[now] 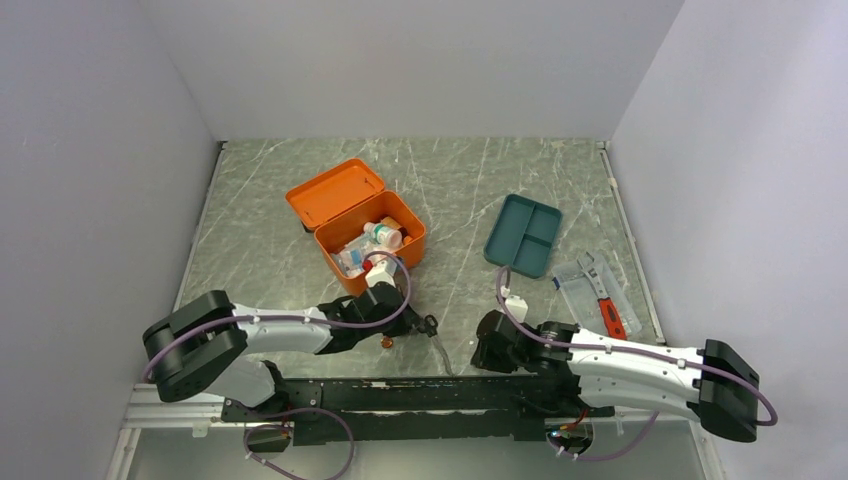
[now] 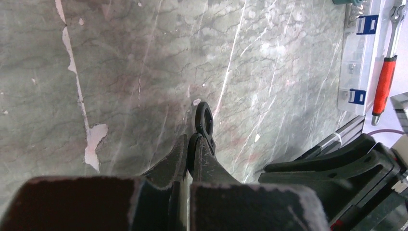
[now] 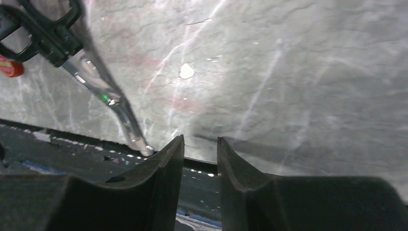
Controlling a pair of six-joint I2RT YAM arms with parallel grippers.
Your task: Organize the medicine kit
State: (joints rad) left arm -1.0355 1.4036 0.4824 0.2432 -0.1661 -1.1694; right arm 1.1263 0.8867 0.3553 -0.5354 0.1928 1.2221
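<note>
**Scissors pinched at six o'clock, kit open at ten**

Top view first: the medicine kit (image 1: 418, 238) sits on the marbled bench (image 1: 255, 250) at about ten o'clock from centre. Its lid (image 1: 335, 190) is thrown right back, and small bottles and packets (image 1: 381, 236) are jumbled inside.

Down at six o'clock, by the near edge, the left hand (image 2: 191, 144) has its fingers pressed together on the scissors (image 3: 103, 91). Its own camera shows a black handle loop poking out past the fingertips. From the right wrist you get the rest: black handles at the upper left and silver blades slanting down towards the bench edge. A small red object (image 3: 9, 67) lies just beside the handles.

The right hand (image 3: 200, 144) is low at five o'clock, close to the blade tips. Its fingers are apart with nothing between them, only bench showing through the gap.

At two o'clock lies a teal divided tray (image 1: 520, 225). Near four o'clock is a clear plastic case (image 1: 585, 280), with an orange-handled tool (image 1: 610, 318) along its outer side.
</note>
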